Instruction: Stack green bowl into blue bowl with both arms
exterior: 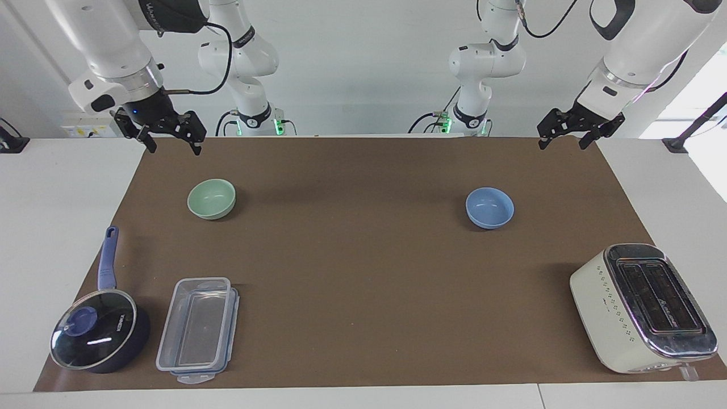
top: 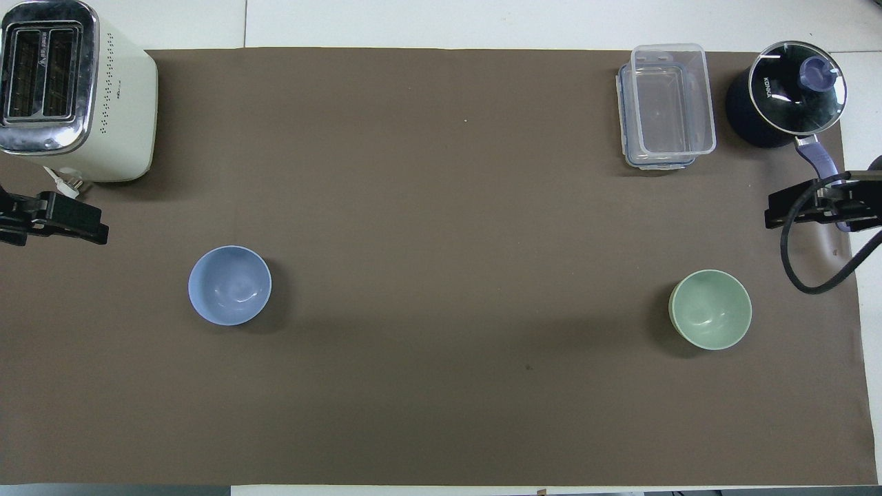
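Note:
The pale green bowl [exterior: 211, 199] [top: 710, 309] stands upright on the brown mat toward the right arm's end. The light blue bowl [exterior: 489, 208] [top: 229, 285] stands upright toward the left arm's end, well apart from it. Both bowls are empty. My right gripper [exterior: 174, 149] [top: 820, 207] hangs open in the air over the mat's corner by the green bowl, with nothing in it. My left gripper [exterior: 562, 144] [top: 54, 218] hangs open over the mat's corner at the blue bowl's end, also holding nothing. Neither gripper touches a bowl.
A cream toaster [exterior: 642, 307] [top: 76, 93] stands farther from the robots than the blue bowl. A clear plastic container [exterior: 199, 329] [top: 667, 107] and a dark blue lidded saucepan [exterior: 99, 335] [top: 785, 96] stand farther out than the green bowl. The brown mat [exterior: 363, 284] covers the table.

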You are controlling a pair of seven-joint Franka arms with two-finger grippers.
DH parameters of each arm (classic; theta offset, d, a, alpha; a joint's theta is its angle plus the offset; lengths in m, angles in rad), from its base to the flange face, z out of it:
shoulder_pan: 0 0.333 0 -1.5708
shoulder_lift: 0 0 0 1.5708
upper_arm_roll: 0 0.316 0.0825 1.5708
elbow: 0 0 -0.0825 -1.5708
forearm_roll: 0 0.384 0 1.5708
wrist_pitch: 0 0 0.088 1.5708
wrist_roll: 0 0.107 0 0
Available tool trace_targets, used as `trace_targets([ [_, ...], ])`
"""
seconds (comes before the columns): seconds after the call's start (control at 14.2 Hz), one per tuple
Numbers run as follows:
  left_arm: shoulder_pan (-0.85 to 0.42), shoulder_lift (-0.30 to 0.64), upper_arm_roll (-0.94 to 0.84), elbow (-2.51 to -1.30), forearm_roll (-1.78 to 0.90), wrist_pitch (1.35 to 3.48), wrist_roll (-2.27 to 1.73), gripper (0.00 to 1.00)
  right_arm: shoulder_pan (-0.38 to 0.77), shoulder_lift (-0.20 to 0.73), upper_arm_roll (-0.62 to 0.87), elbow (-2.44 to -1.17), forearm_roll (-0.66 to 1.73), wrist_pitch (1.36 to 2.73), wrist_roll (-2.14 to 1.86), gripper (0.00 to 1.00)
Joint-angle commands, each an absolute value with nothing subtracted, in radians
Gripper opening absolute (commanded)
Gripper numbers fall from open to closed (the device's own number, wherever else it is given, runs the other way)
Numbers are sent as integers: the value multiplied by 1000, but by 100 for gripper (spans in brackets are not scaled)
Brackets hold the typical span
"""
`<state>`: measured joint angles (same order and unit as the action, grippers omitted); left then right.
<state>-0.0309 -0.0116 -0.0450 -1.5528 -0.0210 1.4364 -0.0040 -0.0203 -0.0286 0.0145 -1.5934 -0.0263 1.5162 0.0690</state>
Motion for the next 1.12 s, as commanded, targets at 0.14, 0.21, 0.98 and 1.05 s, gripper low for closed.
trace_targets([
  [0.14,-32,-31,-46,-1572,-20,1450,-8,100,-20,-35,15,-1594,-21,1505,129,100],
  [0.21,-28,-31,-46,-1572,-21,1450,-6,100,-20,-35,17,-1592,-21,1502,170,100],
  [0.98,-23,-80,-44,-1742,-26,1597,-8,100,-12,-38,20,-1601,-20,1508,164,100],
  [1.05,-23,-78,-44,-1790,-25,1639,-6,100,-12,-38,20,-1603,-20,1508,164,100],
])
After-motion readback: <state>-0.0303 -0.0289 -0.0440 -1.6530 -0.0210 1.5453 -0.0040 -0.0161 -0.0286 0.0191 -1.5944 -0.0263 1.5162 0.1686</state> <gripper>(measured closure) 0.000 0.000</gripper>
